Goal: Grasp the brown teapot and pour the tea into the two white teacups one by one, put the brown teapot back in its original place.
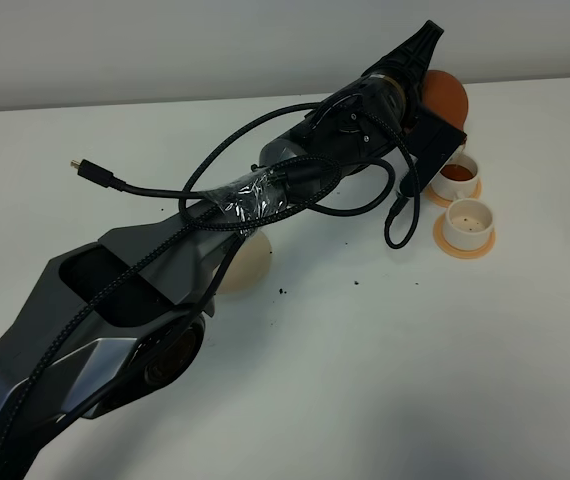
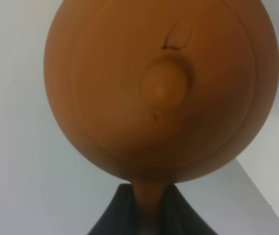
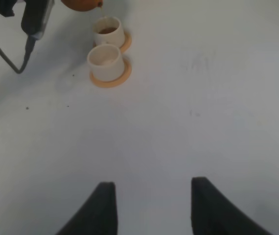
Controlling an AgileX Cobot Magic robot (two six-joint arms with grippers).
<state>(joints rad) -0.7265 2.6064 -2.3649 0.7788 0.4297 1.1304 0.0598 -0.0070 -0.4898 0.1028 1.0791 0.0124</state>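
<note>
**Left claw pinches the teapot handle above the far cup**

The left claw is pressed together on the loop handle of the brown teapot. Its dark fingers sit on either side of the handle. The left wrist view is almost filled by the pot's round lid, with the lid knob facing the camera.

In the high view the teapot is held off the table in the upper right of the frame. It is just above and behind the far teacup, and much of it is hidden by the arm. That cup holds brown tea. In the right wrist view a thin thread of liquid seems to run from the pot down to the cup.

The near teacup stands just beside the far one, towards the lower right, and looks empty. Each cup sits on its own orange saucer.

The cream coaster lies left of centre. It is bare on the part that shows, half covered by the left arm, and well apart from the cups. A black cable loops down from the arm near the cups.

The right claw is partly open above bare table, gripping nothing, well apart from the cups.
</note>
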